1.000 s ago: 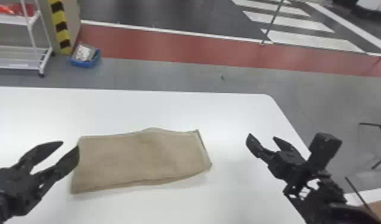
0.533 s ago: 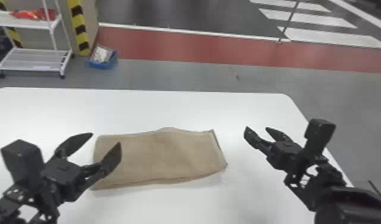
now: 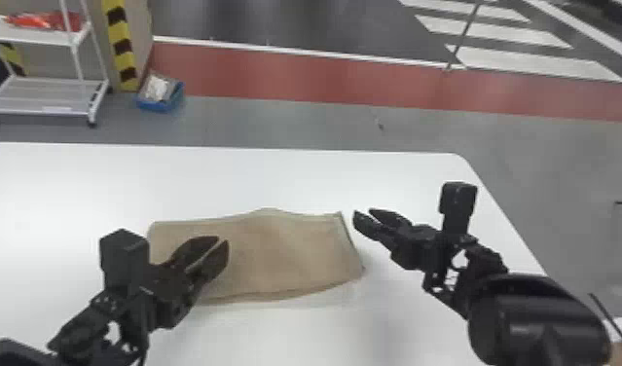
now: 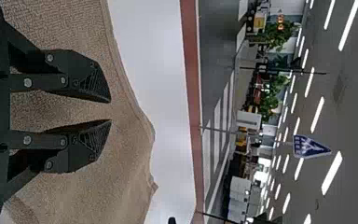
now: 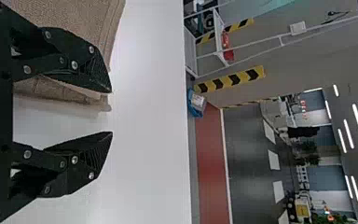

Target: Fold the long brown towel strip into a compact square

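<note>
Brown and softly rumpled, the towel strip (image 3: 285,258) lies as an oblong on the white table (image 3: 90,185), its long side running left to right. Laid that way, it offers an end to each arm. At its right end the right wrist view shows cloth edges lying over one another, so it is probably doubled already, though I cannot count the layers; it is still longer than a square.

The left gripper (image 3: 222,241) hangs over the towel's left part, its two fingers a little apart with no cloth pinched between them. It may be placed there to take or steady that end. The right gripper (image 3: 363,212) is just beside the far right corner, its fingers spread wider and likewise empty, presumably so that they can straddle the edge.

The step in hand looks like lining up for the next fold. Closing on every layer at the corner matters most, I judge: catch only the top one, and cloth this limp would slide out of line.
</note>
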